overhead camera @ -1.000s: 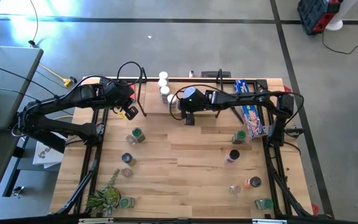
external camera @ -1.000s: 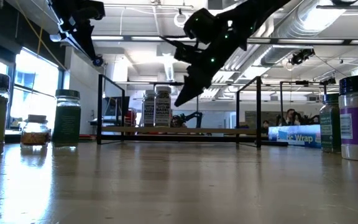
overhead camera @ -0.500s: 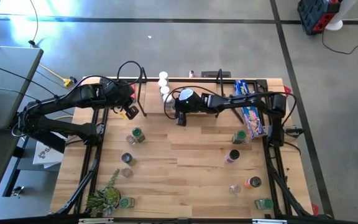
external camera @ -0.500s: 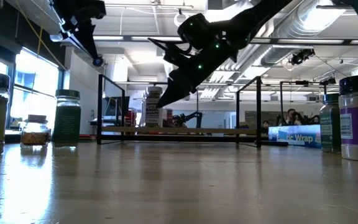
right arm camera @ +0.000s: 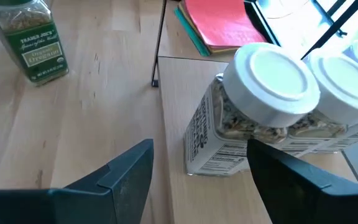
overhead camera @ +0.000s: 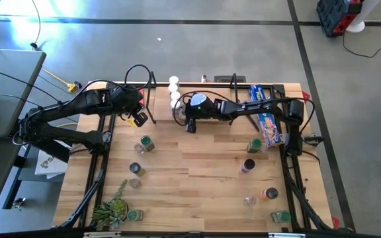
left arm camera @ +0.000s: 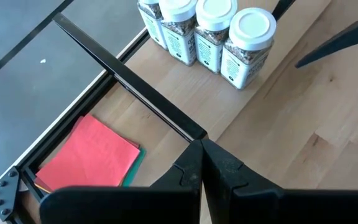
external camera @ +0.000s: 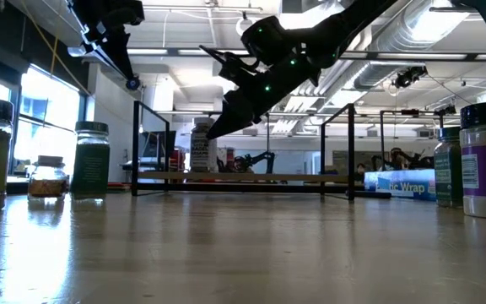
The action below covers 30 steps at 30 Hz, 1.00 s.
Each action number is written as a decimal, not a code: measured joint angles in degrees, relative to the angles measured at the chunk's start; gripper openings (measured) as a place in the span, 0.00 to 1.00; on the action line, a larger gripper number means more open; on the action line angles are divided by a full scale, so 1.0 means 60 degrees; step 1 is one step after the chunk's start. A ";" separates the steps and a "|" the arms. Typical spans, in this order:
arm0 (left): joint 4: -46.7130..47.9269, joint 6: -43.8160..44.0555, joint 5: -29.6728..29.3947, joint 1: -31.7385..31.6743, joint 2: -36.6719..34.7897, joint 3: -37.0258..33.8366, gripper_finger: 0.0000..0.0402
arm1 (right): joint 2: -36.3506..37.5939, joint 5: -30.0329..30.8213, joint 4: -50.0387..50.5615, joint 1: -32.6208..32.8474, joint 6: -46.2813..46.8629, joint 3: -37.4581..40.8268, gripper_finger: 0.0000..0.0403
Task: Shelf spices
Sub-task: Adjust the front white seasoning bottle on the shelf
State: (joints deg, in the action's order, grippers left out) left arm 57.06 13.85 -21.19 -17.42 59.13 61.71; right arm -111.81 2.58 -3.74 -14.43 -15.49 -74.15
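The right arm (overhead camera: 243, 109) stretches across the back of the wooden table (overhead camera: 197, 192), its open claw, the right gripper (right arm camera: 197, 165), hanging just in front of a row of white-capped spice jars (overhead camera: 174, 89) that stand on the shelf (external camera: 243, 177), a light board with thin black wire uprights at the table's far edge. The nearest jar (right arm camera: 253, 118) is beside one finger (right arm camera: 303, 180), not clamped between the two. A second ago this claw was farther along the shelf toward the blue box (overhead camera: 265, 119); it has since swung toward the jars and lifted slightly. The left arm (overhead camera: 78, 109) has not moved: it is bent over the shelf's left end, its left gripper (left arm camera: 202, 163) pressed shut above the black wire frame, near a flat red square (left arm camera: 92, 155). Loose jars remain scattered on the table, among them a green-capped jar (right arm camera: 27, 37) and a dark-lidded one (overhead camera: 248, 165), with a small green plant (overhead camera: 111, 208) at the front corner.
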 joint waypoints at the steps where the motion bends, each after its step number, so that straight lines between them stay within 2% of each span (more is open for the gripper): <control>1: 0.0000 0.0000 0.0000 0.0003 -0.0004 0.0000 0.00 | 0.0000 -0.0044 -0.0015 -0.0018 0.0001 0.0000 0.63; 4: 0.0000 0.0003 0.0000 0.0003 -0.0003 0.0000 0.00 | 0.0000 -0.0427 -0.0069 -0.0062 0.0000 0.0000 0.63; 22: -0.0007 0.0015 0.0000 0.0003 -0.0004 0.0000 0.00 | -0.0280 -0.0980 -0.0878 -0.0161 -0.0730 -0.0004 0.63; 26: -0.0009 0.0016 -0.0007 0.0067 -0.0004 -0.0004 0.00 | -0.0179 -0.0803 -0.0684 -0.0121 -0.0747 0.0004 0.63; 30: 0.0002 0.0140 -0.0009 0.0272 -0.0002 -0.0004 0.00 | 0.0335 -0.0686 0.0419 -0.0149 -0.0903 -0.0004 0.63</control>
State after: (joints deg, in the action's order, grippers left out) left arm 57.07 14.69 -21.24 -15.79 59.12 61.69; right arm -109.80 -1.53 -1.22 -15.32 -20.91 -74.17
